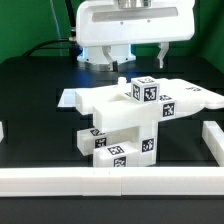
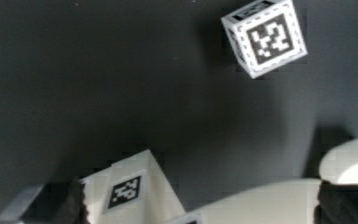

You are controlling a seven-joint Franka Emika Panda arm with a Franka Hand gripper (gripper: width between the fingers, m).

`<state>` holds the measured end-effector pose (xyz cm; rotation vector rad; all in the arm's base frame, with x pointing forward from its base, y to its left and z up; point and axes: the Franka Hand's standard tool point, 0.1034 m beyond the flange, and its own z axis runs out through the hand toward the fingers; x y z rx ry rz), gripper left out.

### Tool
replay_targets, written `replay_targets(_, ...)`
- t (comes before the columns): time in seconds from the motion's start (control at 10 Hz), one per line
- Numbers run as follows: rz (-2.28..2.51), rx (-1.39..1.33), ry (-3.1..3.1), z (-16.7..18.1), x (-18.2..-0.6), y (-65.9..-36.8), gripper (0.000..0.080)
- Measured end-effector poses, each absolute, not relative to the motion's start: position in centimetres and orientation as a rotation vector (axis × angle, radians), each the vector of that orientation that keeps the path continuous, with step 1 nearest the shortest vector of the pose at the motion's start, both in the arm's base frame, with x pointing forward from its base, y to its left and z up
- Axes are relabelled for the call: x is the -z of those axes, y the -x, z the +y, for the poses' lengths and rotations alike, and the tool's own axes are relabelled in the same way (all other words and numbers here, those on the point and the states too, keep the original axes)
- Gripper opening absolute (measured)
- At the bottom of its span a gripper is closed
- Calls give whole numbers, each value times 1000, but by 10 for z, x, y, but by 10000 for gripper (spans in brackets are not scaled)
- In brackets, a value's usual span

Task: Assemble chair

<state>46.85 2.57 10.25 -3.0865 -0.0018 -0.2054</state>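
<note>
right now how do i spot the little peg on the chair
Find the white chair mid-table, inside the rails. On its top, a short peg stands upright; unlike the blocks beside it, it is thin and carries no tag.

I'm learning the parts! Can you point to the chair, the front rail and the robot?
chair (image 1: 120,112): exterior view, on its white middle block.
front rail (image 1: 100,181): exterior view, middle of its top face.
robot (image 1: 128,28): exterior view, on its white body.

The glossy white blocky plastic chair (image 1: 128,122) stands mid-counter (image 1: 40,135). The thin flat white marker board (image 1: 205,97) lies behind it and a long white border rail (image 1: 100,182) in front.
</note>
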Motion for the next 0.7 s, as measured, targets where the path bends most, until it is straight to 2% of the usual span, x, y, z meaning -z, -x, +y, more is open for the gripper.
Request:
replay_targets(0.4,-7,192,3119,23,-79,-474,648)
replay_targets(0.7,32,202,3112,33,-83,-493,648)
